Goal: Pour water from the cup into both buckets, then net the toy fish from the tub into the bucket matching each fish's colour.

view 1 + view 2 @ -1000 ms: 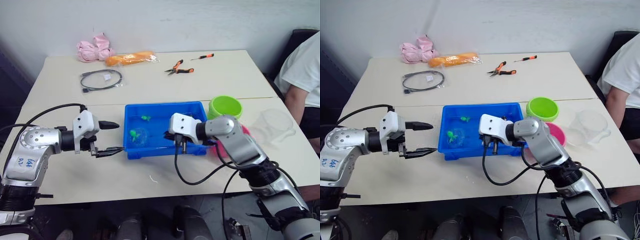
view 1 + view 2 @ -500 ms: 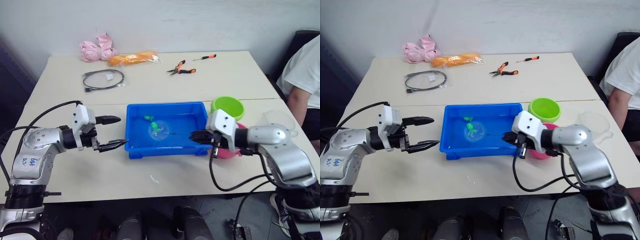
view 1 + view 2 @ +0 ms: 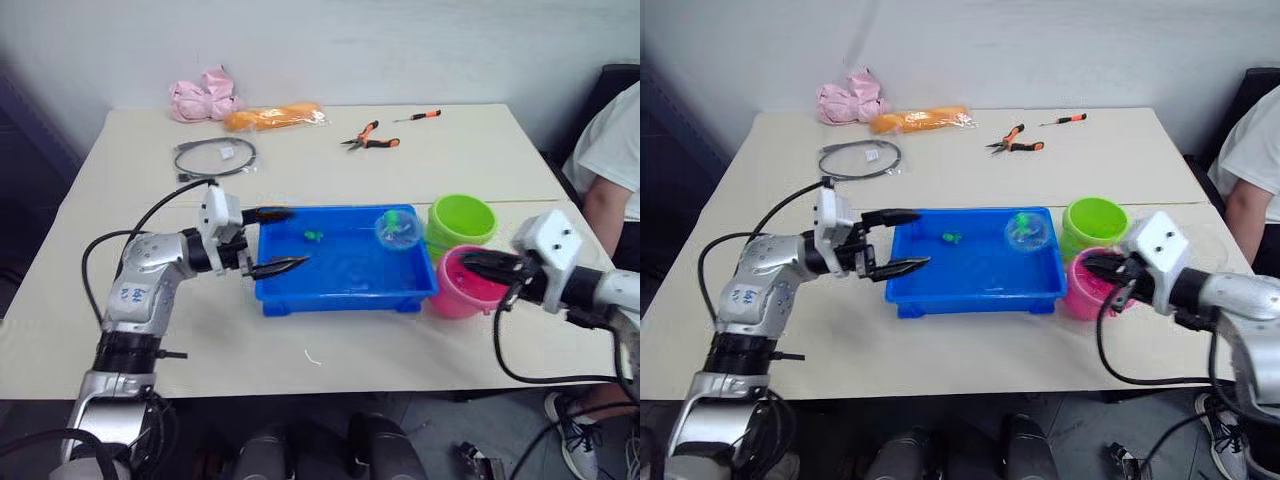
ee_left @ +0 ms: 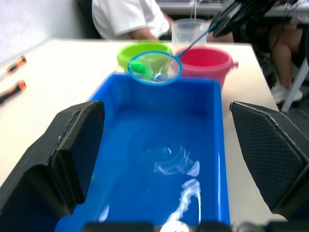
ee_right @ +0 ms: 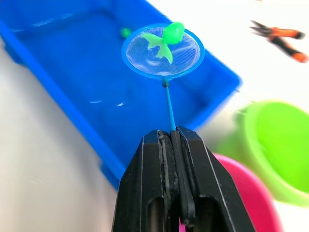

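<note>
The blue tub (image 3: 345, 292) holds water and one small green fish (image 3: 314, 236) near its far left. My right gripper (image 3: 468, 264) is shut on the thin handle of the net (image 3: 398, 228). It hovers over the pink bucket (image 3: 452, 300). The net's blue hoop hangs above the tub's far right corner, next to the lime green bucket (image 3: 468, 216), with a green fish (image 5: 164, 41) lying in its mesh. My left gripper (image 3: 297, 238) is open, its fingers reaching over the tub's left end. The clear cup (image 4: 193, 31) stands to the right of the buckets.
On the far half of the table lie orange-handled pliers (image 3: 372, 135), a screwdriver (image 3: 420, 116), a coiled black cable (image 3: 215, 157), a pink cloth (image 3: 205, 98) and an orange packet (image 3: 275, 117). A person in a white shirt (image 3: 615, 150) sits at the right edge.
My right gripper drew back to the right and lifted the net, with a green fish, from the tub's middle to its far right corner. My left gripper moved right to the tub's left end.
</note>
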